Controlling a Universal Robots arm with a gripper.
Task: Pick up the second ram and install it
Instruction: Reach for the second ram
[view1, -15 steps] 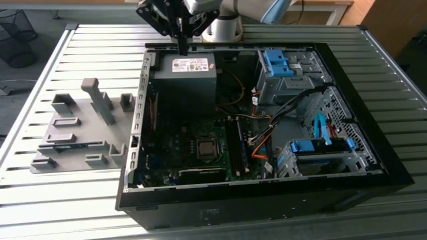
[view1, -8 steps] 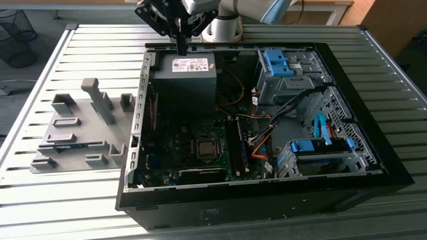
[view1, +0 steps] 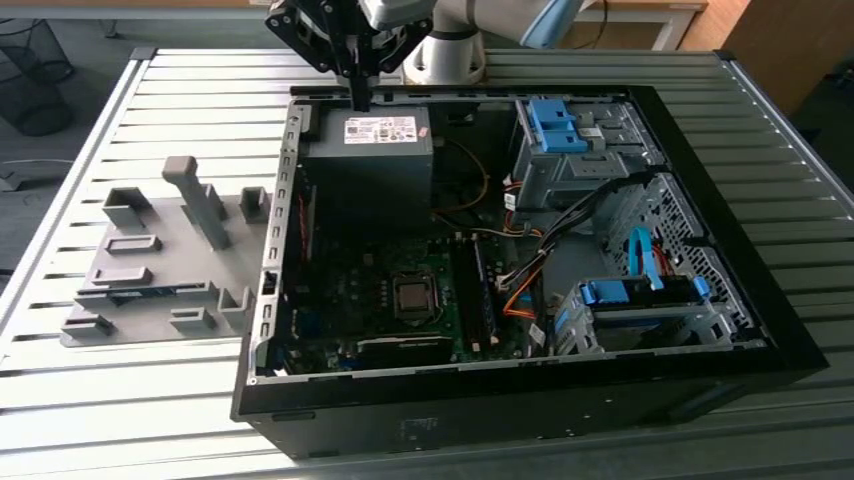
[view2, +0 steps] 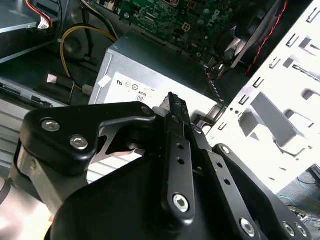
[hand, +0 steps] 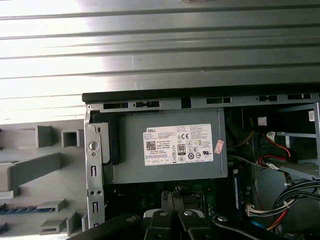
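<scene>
Here's the tool (view1: 360, 98) up at the far end of the open computer case (view1: 534, 425), hanging right over the grey power supply (view1: 367, 150) with its white label. Fingers pressed together, nothing between them: closed and empty, and both wrist views agree, with the black fingertips (hand: 170, 199) side by side above the power supply's edge (hand: 170, 145). In the second wrist view the tool (view2: 172, 102) points down at that same grey box (view2: 150, 70), with the green motherboard beyond it.

And the second ram (view1: 140, 292)? It's off on the exterior view's left, standing on its long edge in the grey fixture (view1: 160, 250) on the slatted metal worktop (view1: 120, 400), outside the case and well apart from the tool. The first wrist view catches it too, a blue-green strip (hand: 17, 209) sitting in a groove of the fixture (hand: 30, 170). Inside the case, a dark stick stands upright in a slot beside the processor socket (view1: 414, 297)
</scene>
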